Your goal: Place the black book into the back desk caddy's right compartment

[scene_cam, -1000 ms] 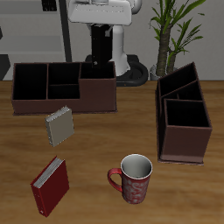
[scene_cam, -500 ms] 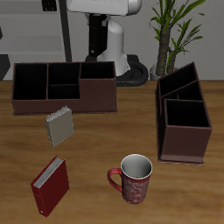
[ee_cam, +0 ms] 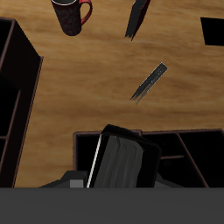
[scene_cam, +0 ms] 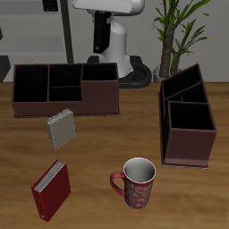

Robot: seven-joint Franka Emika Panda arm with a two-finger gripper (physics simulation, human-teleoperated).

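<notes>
Inside the back desk caddy (scene_cam: pixel 64 88), right compartment (ee_cam: pixel 122 162) does not hold the black book (ee_cam: pixel 121 160); gripper (scene_cam: pixel 105 36) raised above, jaws closed on it.

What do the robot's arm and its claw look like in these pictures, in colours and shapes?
In the exterior view the arm has smooth, rounded white shells, with the black book held below the white top part. Its base is a dark round disc at the far edge of the table. No cables or markings are visible. The claw itself cannot be made out clearly; the wrist view shows only a grey strip of the robot's own body at the picture's edge and parts of the fingers on both sides of the book.
</notes>
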